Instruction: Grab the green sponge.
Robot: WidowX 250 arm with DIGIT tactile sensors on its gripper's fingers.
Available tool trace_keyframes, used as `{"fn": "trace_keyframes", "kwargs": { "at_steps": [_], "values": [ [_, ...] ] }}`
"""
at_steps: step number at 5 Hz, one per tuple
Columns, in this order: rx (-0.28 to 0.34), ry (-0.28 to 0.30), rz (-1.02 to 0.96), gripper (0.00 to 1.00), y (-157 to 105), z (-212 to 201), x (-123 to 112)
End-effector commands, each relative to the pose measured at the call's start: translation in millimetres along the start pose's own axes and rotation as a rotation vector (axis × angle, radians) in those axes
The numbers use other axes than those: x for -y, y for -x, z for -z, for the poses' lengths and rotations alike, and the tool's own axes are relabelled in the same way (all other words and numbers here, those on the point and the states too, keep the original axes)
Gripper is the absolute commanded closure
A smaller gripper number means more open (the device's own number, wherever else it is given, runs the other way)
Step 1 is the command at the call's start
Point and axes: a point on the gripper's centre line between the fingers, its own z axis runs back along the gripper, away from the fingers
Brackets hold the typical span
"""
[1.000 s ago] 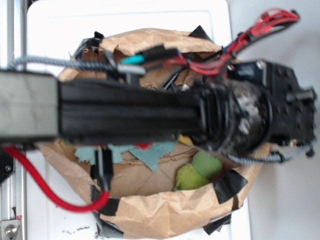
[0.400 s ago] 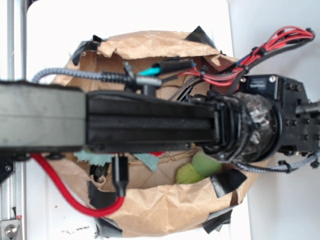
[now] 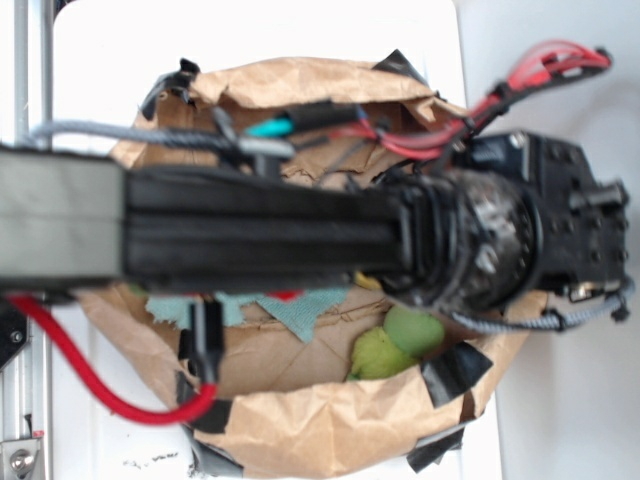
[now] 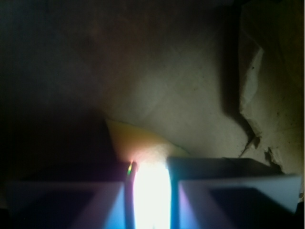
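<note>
The green sponge (image 3: pixel 414 328) lies low-right in the paper bowl (image 3: pixel 300 430), touching the lime-green toy (image 3: pixel 378 355). The jaws stand narrow over a yellow wedge (image 4: pixel 138 140); better to shift across, widen, then descend.

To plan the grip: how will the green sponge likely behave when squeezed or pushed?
The green sponge looks like matte foam, so it probably squashes easily and weighs little. Its rounded shape may let it roll when pushed. The fuzzy lime toy beside it and the paper wall nearby may stop it.
</note>
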Motion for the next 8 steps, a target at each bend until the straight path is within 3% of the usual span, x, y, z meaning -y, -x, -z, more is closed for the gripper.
{"fn": "trace_keyframes", "kwargs": {
  "at_steps": [1, 4, 5, 6, 7, 8],
  "values": [
    [-0.014, 0.148, 0.090, 1.00, -2.0, -71.6, -38.7],
    [-0.012, 0.224, 0.176, 1.00, 18.6, -103.1, -60.3],
    [-0.006, 0.224, 0.153, 0.19, 13.3, -97.8, -58.2],
    [-0.012, 0.263, 0.142, 0.00, 8.7, -80.2, -49.1],
    [-0.004, 0.277, 0.123, 0.00, 1.5, -59.1, -44.0],
    [0.166, 0.254, 0.020, 0.00, 5.5, -38.5, -39.7]
  ]
}}
